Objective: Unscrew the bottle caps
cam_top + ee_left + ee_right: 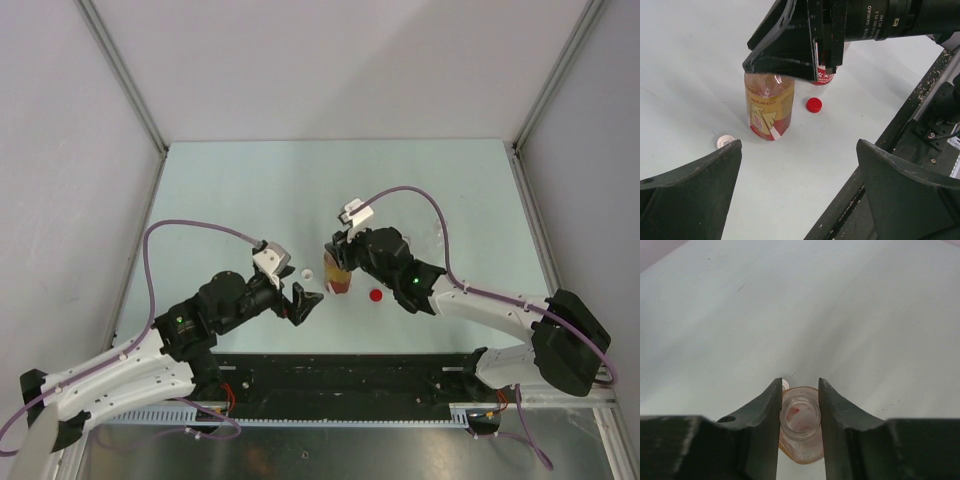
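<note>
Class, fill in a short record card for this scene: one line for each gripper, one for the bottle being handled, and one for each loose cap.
left gripper: open, holding nothing, facing the amber bottle
right gripper: opening around the amber bottle's neck, from above
amber bottle: upright on the table; mouth looks uncapped in the right wrist view
red cap: loose on the table, apart from the bottle
white cap: loose on the table, on the bottle's other side
labelled bottle: behind the right gripper, mostly hidden
</note>
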`<state>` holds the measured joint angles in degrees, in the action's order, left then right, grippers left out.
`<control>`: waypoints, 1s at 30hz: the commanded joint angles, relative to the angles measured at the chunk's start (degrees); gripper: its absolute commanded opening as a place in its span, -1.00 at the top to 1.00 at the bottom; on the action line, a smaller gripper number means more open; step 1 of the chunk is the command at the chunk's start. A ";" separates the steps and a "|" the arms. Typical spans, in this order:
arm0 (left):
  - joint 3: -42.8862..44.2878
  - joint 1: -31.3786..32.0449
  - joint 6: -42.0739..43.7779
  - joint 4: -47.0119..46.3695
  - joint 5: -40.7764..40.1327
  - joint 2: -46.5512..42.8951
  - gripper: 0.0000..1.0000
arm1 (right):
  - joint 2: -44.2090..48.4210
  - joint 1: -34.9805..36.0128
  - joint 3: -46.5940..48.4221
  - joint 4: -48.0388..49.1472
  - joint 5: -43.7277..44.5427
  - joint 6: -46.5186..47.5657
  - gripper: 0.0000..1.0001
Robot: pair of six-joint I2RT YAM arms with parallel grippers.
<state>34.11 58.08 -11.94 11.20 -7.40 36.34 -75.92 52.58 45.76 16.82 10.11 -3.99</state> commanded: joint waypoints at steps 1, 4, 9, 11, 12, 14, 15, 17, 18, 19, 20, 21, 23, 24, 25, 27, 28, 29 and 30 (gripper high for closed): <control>0.82 -0.25 0.57 -1.53 -0.99 -0.60 -0.99 | 0.82 0.41 -0.03 1.71 -0.48 0.97 0.06; 0.54 -0.23 0.46 -1.50 -0.96 -0.95 -0.99 | 2.36 0.42 0.03 0.85 -0.84 1.44 -0.47; 0.23 -0.25 -0.01 -1.53 -0.85 -1.61 -0.99 | 7.28 0.41 -0.02 1.02 -3.83 0.91 -0.80; 0.12 -0.25 -0.25 -1.53 -0.93 -1.64 -0.99 | 9.67 0.35 0.02 1.64 -4.96 0.21 -0.87; 0.06 -0.25 -0.35 -1.49 -0.94 -1.63 -0.99 | 10.80 0.34 0.03 1.95 -5.34 -0.10 -0.90; 0.05 -0.23 -0.55 -1.50 -0.88 -1.47 -0.99 | 13.02 0.23 0.03 2.53 -5.62 -0.70 -0.95; 0.02 -0.24 -0.59 -1.52 -0.83 -1.37 -0.99 | 14.01 0.06 0.03 2.74 -5.71 -0.99 -0.97; 0.05 -0.25 -0.61 -1.53 -0.63 -1.12 -0.99 | 15.88 -0.31 0.03 3.08 -6.04 -1.59 -0.98; 0.06 -0.25 -0.66 -1.53 -0.66 -0.93 -0.99 | 16.63 -0.60 0.03 3.15 -6.32 -1.96 -0.98; 0.07 -0.25 -0.69 -1.53 -0.67 -0.75 -0.99 | 17.32 -0.88 0.03 3.14 -6.59 -2.37 -0.99; 0.08 -0.21 -0.74 -1.53 -0.68 -0.57 -0.99 | 17.83 -1.28 0.03 3.05 -6.85 -2.88 -0.99; 0.08 -0.23 -0.82 -1.53 -0.68 -0.39 -0.99 | 18.31 -1.71 0.03 2.91 -7.12 -3.40 -0.99; 0.10 -0.25 -1.18 -1.47 -0.82 0.01 -0.99 | 19.11 -2.68 0.03 2.55 -7.87 -4.76 -0.99; 0.14 -0.25 -1.56 -1.41 -1.02 0.29 -0.99 | 19.43 -3.20 0.03 2.27 -8.20 -5.44 -0.99; 0.15 -0.25 -2.01 -1.34 -1.38 0.57 -0.99 | 19.77 -3.85 0.03 1.95 -8.54 -6.04 -0.99; -0.01 -0.36 -3.28 -1.20 -2.13 0.97 -0.99 | 20.40 -5.24 0.03 1.12 -8.84 -7.46 -0.99; -0.01 -0.62 -4.06 -0.93 -2.38 1.26 -0.99 | 20.83 -6.28 0.03 0.59 -9.03 -8.64 -0.98; 0.08 -1.14 -4.89 -0.48 -2.59 1.53 -0.99 | 21.35 -7.45 0.03 -0.07 -9.22 -9.88 -0.98; 0.30 -1.75 -5.79 0.27 -2.82 1.85 -0.99 | 21.87 -9.01 0.03 -0.76 -10.32 -11.25 -0.97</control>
<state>34.09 57.95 -13.91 11.22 -7.94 37.45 -56.71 47.29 45.74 16.99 1.89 -9.96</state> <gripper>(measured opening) 0.994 0.991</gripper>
